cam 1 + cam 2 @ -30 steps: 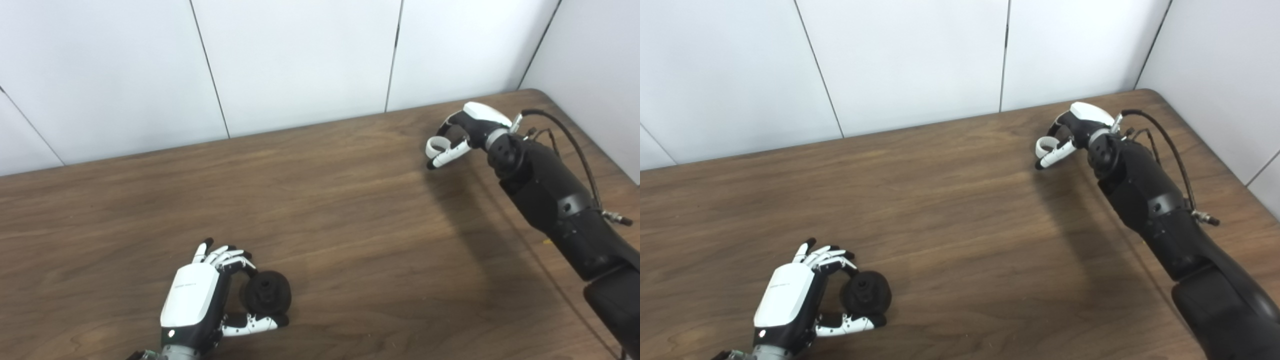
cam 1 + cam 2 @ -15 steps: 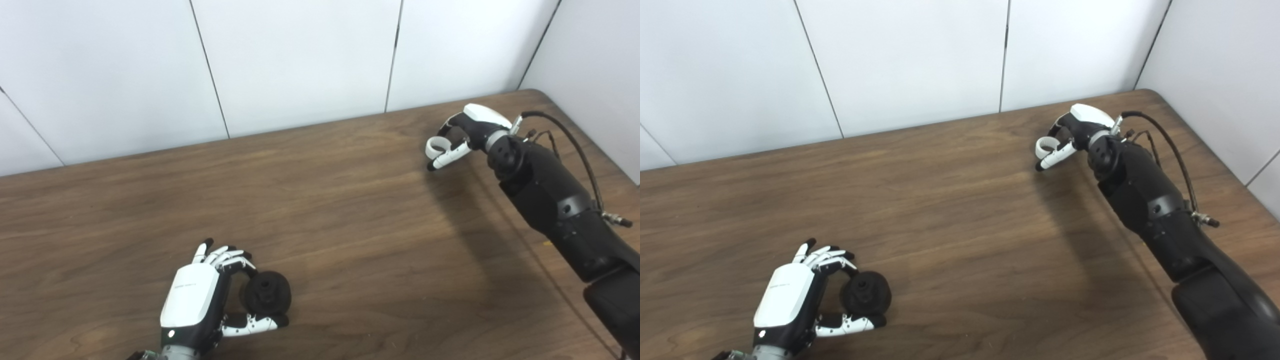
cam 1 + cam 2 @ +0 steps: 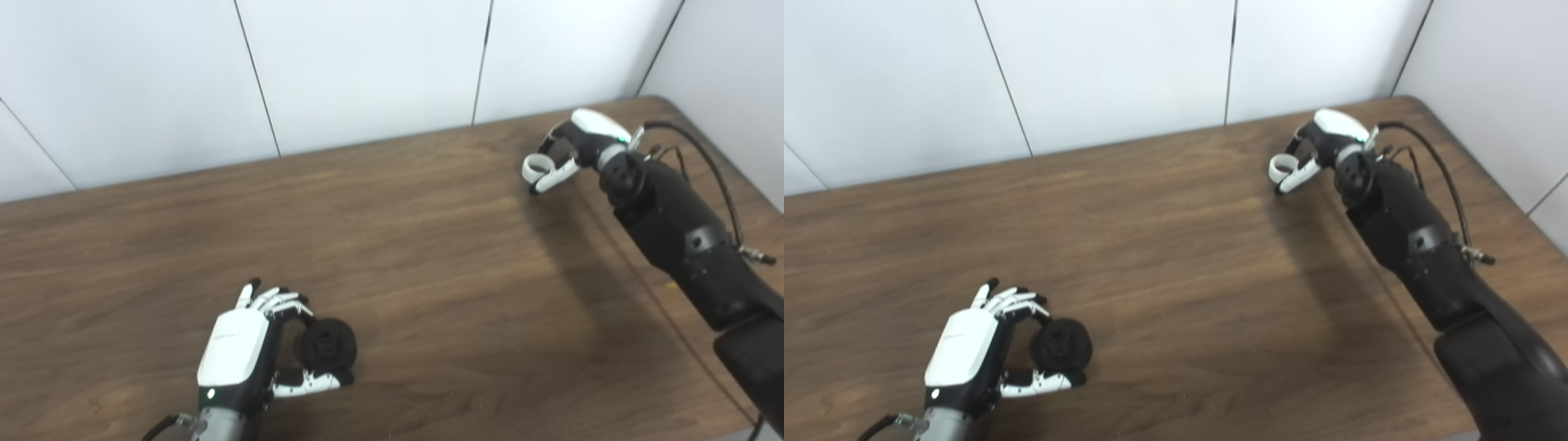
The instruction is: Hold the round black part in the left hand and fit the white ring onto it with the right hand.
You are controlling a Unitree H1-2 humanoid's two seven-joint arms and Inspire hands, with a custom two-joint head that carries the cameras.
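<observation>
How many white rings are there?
1. The white ring is at the far right of the table, held in the right hand. No others show, though one might hide behind the arm.

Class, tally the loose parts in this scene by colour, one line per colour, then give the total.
Black: 1, the round black part in the left hand.
White: 1, the white ring in the right hand.
Total: 2.

The head cameras tilted; the right hand moved slightly.
</observation>
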